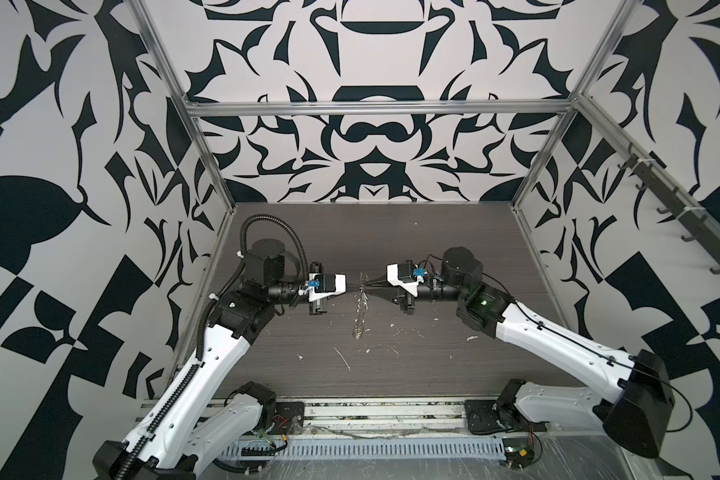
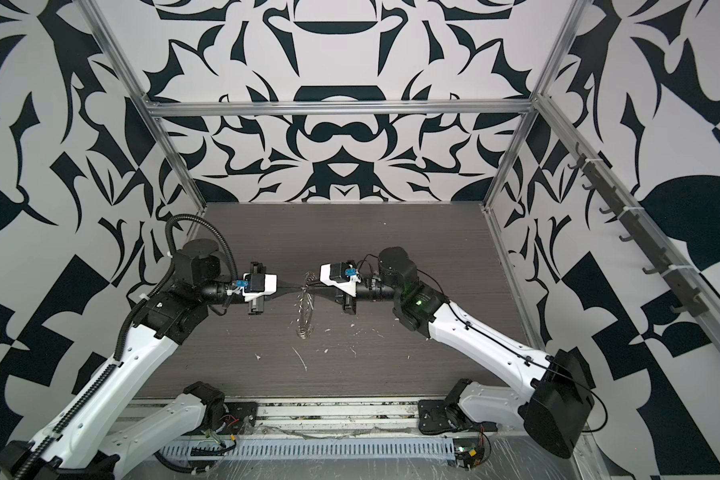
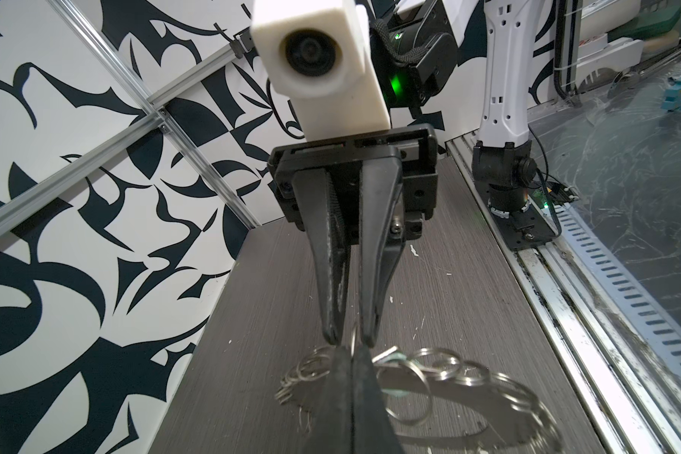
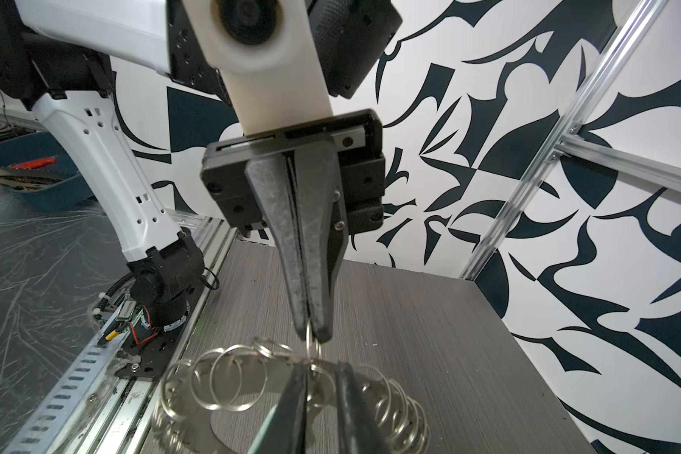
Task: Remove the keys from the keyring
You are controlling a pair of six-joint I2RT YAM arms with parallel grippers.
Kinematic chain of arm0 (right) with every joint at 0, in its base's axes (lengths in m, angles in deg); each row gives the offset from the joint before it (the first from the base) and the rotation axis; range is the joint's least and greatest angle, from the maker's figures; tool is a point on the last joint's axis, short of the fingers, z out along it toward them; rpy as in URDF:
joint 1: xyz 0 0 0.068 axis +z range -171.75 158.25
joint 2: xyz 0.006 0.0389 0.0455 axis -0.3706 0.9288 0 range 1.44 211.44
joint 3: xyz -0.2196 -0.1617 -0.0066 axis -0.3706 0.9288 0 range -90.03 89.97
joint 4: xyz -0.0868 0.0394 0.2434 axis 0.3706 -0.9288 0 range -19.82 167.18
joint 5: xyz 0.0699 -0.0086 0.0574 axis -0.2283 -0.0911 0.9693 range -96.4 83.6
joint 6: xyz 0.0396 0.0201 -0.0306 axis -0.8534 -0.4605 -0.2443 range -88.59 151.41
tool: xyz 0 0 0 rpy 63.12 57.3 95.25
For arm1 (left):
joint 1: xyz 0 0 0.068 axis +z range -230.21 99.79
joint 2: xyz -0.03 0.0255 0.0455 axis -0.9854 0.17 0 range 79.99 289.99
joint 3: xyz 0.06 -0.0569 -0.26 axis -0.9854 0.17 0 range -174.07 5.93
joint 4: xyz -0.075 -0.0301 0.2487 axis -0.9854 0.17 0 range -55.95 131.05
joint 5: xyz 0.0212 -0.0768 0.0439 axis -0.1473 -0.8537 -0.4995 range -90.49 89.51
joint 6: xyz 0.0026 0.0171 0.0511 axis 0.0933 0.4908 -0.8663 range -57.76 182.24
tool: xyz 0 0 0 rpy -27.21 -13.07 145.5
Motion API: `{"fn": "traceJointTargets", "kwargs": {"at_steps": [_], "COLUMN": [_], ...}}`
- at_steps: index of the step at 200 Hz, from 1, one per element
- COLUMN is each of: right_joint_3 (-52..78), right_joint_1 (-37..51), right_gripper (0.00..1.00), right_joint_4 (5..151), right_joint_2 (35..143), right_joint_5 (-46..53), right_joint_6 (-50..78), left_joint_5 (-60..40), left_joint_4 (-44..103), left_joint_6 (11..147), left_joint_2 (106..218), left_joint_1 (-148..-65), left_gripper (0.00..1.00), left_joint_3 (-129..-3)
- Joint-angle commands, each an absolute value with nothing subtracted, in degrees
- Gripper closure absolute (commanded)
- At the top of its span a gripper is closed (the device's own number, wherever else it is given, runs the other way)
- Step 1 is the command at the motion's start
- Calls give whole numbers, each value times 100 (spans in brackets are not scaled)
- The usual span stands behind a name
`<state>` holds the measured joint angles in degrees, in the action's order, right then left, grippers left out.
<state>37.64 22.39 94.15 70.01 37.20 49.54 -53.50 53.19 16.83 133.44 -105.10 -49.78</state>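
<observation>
Dark woodgrain tabletop (image 1: 391, 232), white scraps (image 1: 341, 358), black-and-white patterned walls (image 1: 371, 54), aluminium frame (image 1: 375, 109)

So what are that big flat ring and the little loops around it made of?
The flat ring looks like matte grey metal: thin, flat, with a dull sheen. The small loops look like polished wire, probably steel: bright glints along thin coils.

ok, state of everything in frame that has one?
keyring: held up on edge between the two grippers.
left gripper: shut on a split ring at the keyring's rim.
right gripper: jaws slightly apart around the rim's rings, not clamped.
keys: mostly hidden behind the left fingers, apparently not yet off the keyring.
</observation>
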Motion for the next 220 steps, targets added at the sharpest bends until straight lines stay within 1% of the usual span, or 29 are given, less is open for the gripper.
{"fn": "traceJointTargets", "kwargs": {"at_steps": [1, 30, 43, 62, 69, 96, 100, 109, 113, 132, 154, 187, 220], "right_joint_3": [3522, 3496, 3487, 3471, 3469, 3499, 3523, 3589, 3613, 3671, 3697, 3733, 3774], "right_joint_1": [2281, 2290, 2290, 2298, 2305, 2308, 2307, 2307, 2302, 2303, 2298, 2298, 2294], "right_gripper": [86, 89, 93, 96, 100, 100, 100, 100, 100, 100, 100, 100, 100], "right_joint_4": [9599, 9599, 9599, 9592, 9599, 9655, 9700, 9835, 9925, 10064, 10071, 10135, 10208], "right_joint_2": [6973, 7012, 7030, 7043, 7041, 7000, 6986, 6957, 6948, 6911, 6887, 6841, 6806], "right_joint_5": [3839, 3840, 3866, 3867, 3874, 3841, 3822, 3810, 3808, 3783, 3778, 3798, 3875], "right_joint_6": [4953, 4952, 4944, 4945, 4943, 4933, 4919, 4859, 4818, 4750, 4750, 4747, 4746], "left_joint_5": [-5516, -5514, -5518, -5520, -5517, -5499, -5490, -5474, -5466, -5420, -5366, -5278, -5421], "left_joint_4": [5245, 5244, 5242, 5248, 5244, 5281, 5281, 5247, 5243, 5234, 5242, 5258, 5131], "left_joint_6": [1548, 1530, 1533, 1533, 1538, 1546, 1552, 1609, 1632, 1638, 1793, 1923, 2268], "left_joint_2": [13286, 13298, 13294, 13290, 13288, 13260, 13259, 13239, 13230, 13202, 13159, 13114, 13156], "left_joint_1": [-10523, -10518, -10520, -10524, -10518, -10518, -10519, -10519, -10524, -10518, -10519, -10493, -10404], "left_gripper": [100, 100, 100, 100, 100, 100, 96, 83, 79, 71, 68, 68, 69], "left_joint_3": [-4945, -4934, -4944, -4941, -4936, -4920, -4919, -4903, -4892, -4874, -4852, -4813, -4795]}}
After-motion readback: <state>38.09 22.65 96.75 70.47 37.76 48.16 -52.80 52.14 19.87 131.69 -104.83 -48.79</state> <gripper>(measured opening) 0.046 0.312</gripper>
